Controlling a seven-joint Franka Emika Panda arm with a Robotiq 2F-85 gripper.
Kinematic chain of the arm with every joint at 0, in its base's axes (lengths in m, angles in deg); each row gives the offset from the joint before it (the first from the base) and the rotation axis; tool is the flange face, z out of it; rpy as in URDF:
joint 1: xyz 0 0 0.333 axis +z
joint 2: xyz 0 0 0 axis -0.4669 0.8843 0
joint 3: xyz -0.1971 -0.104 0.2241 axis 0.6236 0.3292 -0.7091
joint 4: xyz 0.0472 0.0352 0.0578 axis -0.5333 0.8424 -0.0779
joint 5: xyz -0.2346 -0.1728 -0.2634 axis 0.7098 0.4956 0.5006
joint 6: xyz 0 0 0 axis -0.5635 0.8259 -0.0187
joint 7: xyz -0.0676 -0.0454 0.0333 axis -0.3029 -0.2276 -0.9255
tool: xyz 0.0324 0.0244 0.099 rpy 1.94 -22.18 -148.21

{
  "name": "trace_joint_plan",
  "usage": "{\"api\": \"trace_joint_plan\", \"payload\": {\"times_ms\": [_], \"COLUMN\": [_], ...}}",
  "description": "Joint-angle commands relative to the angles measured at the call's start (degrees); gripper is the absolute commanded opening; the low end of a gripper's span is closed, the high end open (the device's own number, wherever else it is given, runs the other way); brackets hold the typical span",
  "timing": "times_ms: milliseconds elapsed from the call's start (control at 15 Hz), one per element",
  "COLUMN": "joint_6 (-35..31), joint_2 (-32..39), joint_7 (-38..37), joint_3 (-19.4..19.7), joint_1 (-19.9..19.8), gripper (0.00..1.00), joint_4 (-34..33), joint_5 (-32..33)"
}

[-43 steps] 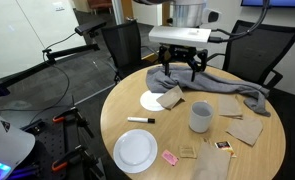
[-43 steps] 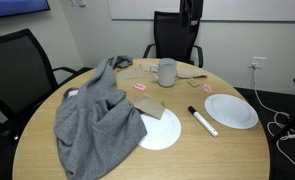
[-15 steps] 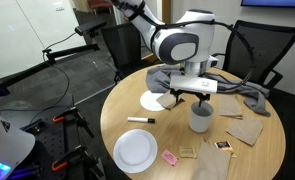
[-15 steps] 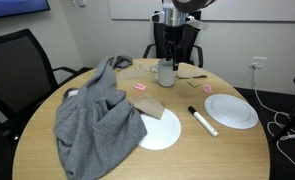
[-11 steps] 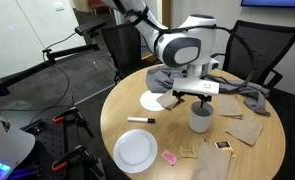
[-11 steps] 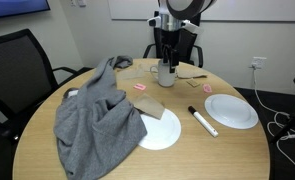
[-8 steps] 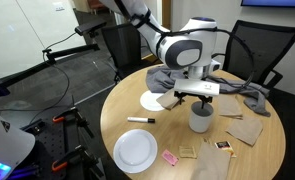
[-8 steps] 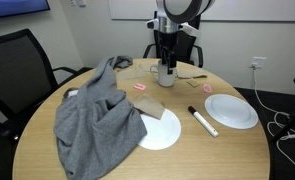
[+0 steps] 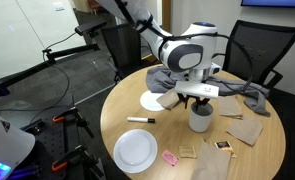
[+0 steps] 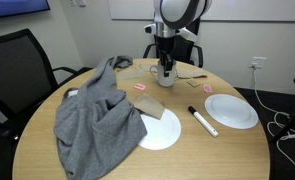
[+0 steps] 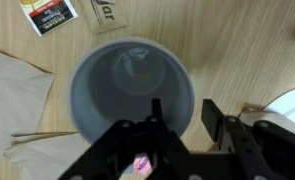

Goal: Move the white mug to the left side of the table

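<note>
The white mug (image 9: 199,118) (image 10: 165,73) stands upright on the round wooden table (image 9: 177,137) (image 10: 237,150). My gripper (image 9: 198,101) (image 10: 164,65) reaches straight down over its rim. In the wrist view the mug (image 11: 132,90) looks empty. My gripper (image 11: 183,112) straddles its wall there, with one finger (image 11: 157,110) inside the mug. The other finger stands outside, and a sliver of bare wood shows between it and the wall. The jaws stand narrowed but open, gripping nothing.
A grey cloth (image 9: 242,92) (image 10: 97,115) lies across part of the table. Two white plates (image 9: 135,151) (image 9: 152,101), a marker (image 9: 140,119) (image 10: 202,121), brown napkins (image 9: 245,130) and small packets (image 9: 171,158) lie around the mug. Black chairs (image 9: 117,45) (image 10: 17,60) ring the table.
The gripper has come down from above the mug onto its rim, and its jaws have narrowed around the mug's wall. The mug has not moved.
</note>
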Motion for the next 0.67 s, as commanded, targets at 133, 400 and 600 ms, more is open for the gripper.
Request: {"api": "trace_joint_plan", "payload": {"times_ms": [133, 400, 600], "joint_6": [2.37, 2.33, 2.49], "joint_2": [0.63, -0.08, -2.07], "joint_7": [-2.46, -3.73, -5.17], "joint_3": [-0.3, -0.14, -0.1], "joint_1": [-0.22, -0.08, 0.1], "gripper": [0.01, 0.03, 0.03], "joint_4": [-2.32, -1.52, 1.53], "joint_5": [1.14, 1.17, 1.2]}}
